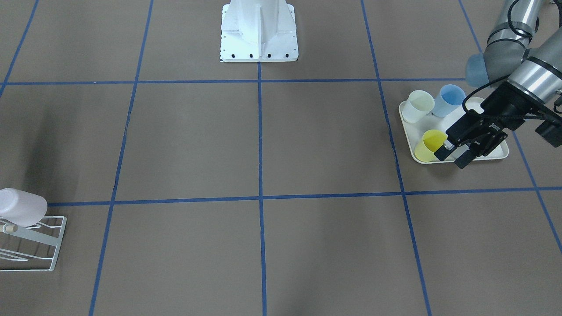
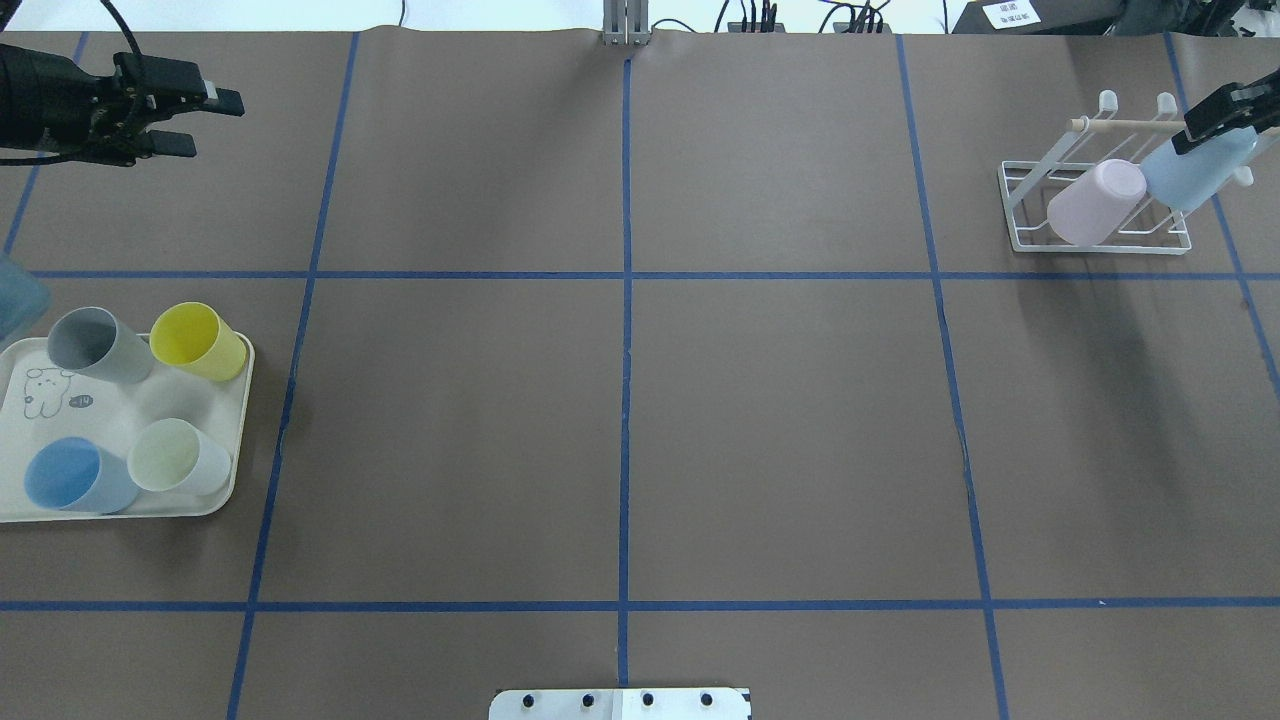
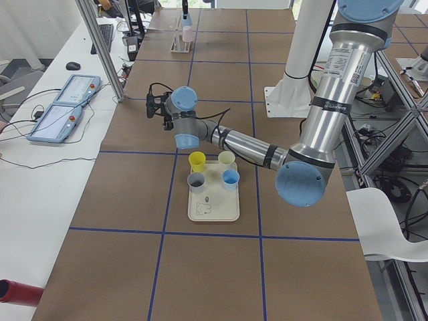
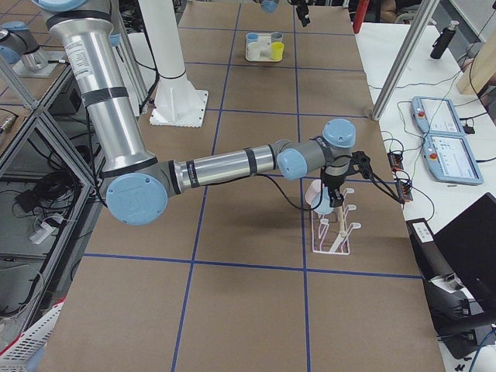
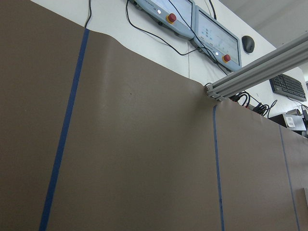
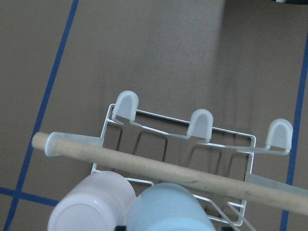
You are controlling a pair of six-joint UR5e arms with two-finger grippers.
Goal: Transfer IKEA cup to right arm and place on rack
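A light blue cup (image 2: 1195,170) lies tilted on the white wire rack (image 2: 1030,215) at the far right, next to a pink cup (image 2: 1095,200). My right gripper (image 2: 1215,115) is over the rack and appears shut on the light blue cup. In the right wrist view the cup (image 6: 168,209) sits close below the camera, under the rack's wooden peg (image 6: 168,168). My left gripper (image 2: 200,120) is open and empty, raised beyond the tray at the far left. It also shows in the front-facing view (image 1: 450,159).
A cream rabbit-print tray (image 2: 120,410) at the left holds a grey cup (image 2: 95,345), a yellow cup (image 2: 200,340), a blue cup (image 2: 75,475) and a pale cup (image 2: 178,458). The robot's white base (image 1: 259,30) stands at the near table edge.
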